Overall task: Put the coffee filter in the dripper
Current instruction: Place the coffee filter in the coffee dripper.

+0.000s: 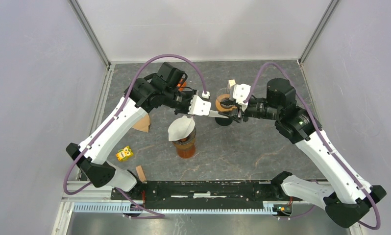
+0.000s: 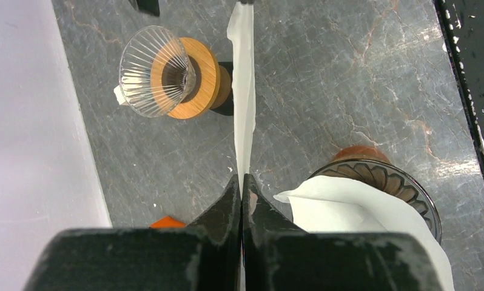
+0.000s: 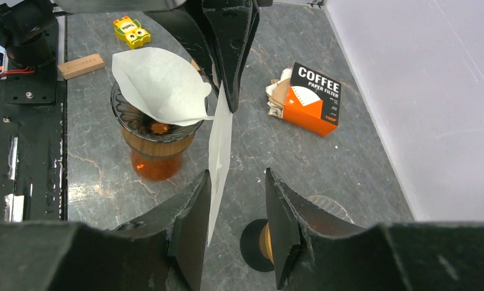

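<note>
My left gripper (image 1: 207,111) (image 2: 244,177) is shut on a flat, folded white coffee filter (image 2: 244,91) (image 3: 220,145), held edge-on above the table. The filter's far end hangs between the open jaws of my right gripper (image 1: 235,115) (image 3: 238,176), close to its left finger and not pinched. An empty clear glass dripper (image 1: 224,103) (image 2: 157,73) with a wooden collar stands just beyond and below the filter. An amber dripper (image 1: 184,142) (image 3: 157,142) near the middle has an opened white filter (image 1: 181,127) (image 3: 161,85) sitting in it.
An orange and black coffee filter box (image 3: 312,97) with crumpled brown papers lies at the back, partly hidden behind my left arm. A yellow toy (image 1: 124,153) and a wooden block (image 1: 141,173) sit near the front left. Grey walls close in on both sides.
</note>
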Robot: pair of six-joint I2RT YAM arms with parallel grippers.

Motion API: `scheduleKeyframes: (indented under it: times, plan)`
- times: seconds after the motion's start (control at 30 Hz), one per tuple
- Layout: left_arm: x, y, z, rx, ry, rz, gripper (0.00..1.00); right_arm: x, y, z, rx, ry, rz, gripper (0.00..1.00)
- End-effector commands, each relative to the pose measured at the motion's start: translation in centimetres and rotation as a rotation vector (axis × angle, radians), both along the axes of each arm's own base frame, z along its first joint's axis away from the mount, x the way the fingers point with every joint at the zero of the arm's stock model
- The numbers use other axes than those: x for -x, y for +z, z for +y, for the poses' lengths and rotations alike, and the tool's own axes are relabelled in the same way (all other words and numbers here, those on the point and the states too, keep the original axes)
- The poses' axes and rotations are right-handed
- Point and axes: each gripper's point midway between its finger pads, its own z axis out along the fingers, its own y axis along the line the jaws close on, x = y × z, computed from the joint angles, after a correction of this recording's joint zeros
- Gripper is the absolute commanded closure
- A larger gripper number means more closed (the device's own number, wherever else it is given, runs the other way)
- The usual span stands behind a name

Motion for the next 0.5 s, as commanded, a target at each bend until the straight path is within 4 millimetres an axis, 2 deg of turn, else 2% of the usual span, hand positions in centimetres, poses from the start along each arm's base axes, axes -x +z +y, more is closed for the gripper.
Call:
scheduleKeyframes:
  times: [0.0,0.47]
  plan:
    - [-0.1,1.1,-0.1,0.006,-0.031,-0.064,0.98,0.0,0.5,0.6,-0.028,0.023,0.008,0.57]
    - [0.0,1.3,-0.3,0.013,-0.037,-0.063,0.98,-0.3,-0.9,0.8,-0.011,0.021,0.038,0.59]
